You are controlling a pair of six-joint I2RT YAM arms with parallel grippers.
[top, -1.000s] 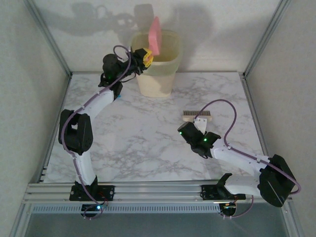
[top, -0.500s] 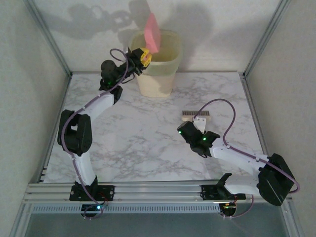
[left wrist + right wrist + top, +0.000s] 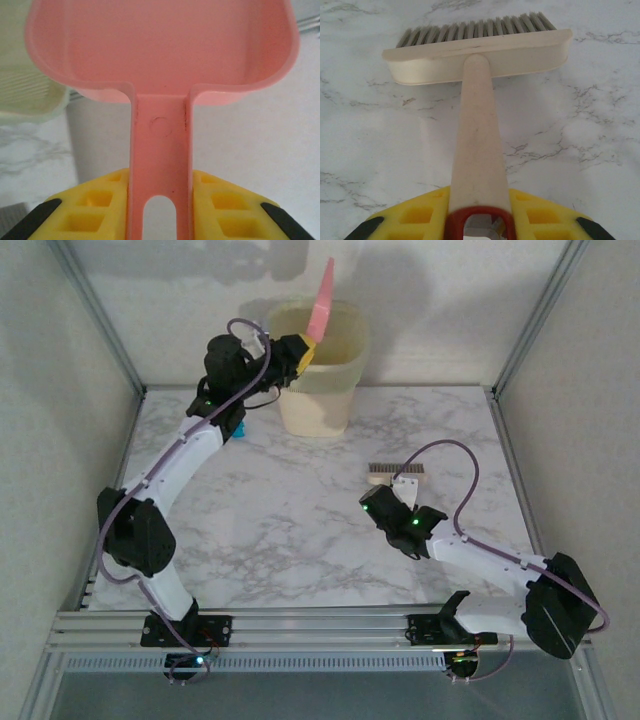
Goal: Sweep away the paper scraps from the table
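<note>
My left gripper (image 3: 298,352) is shut on the handle of the pink dustpan (image 3: 323,298), which stands steeply tilted above the cream bin (image 3: 318,380) at the back of the table (image 3: 270,520). In the left wrist view the dustpan (image 3: 160,50) looks empty, with its handle clamped between the yellow fingers (image 3: 100,210) of that gripper (image 3: 160,212). My right gripper (image 3: 404,494) is shut on the handle of a cream brush (image 3: 397,475), whose bristles rest on the marble right of centre. Seen from the right wrist, the brush (image 3: 477,55) points away from the gripper (image 3: 479,217). One small blue paper scrap (image 3: 240,431) lies by the left forearm.
The bin's pale rim (image 3: 25,95) is at the left of the left wrist view. An aluminium frame (image 3: 300,625) edges the table at the front, and upright posts stand at the back corners.
The left arm has lifted a little at the bin and tipped the dustpan up more steeply over it. The right arm and brush have stayed put.
</note>
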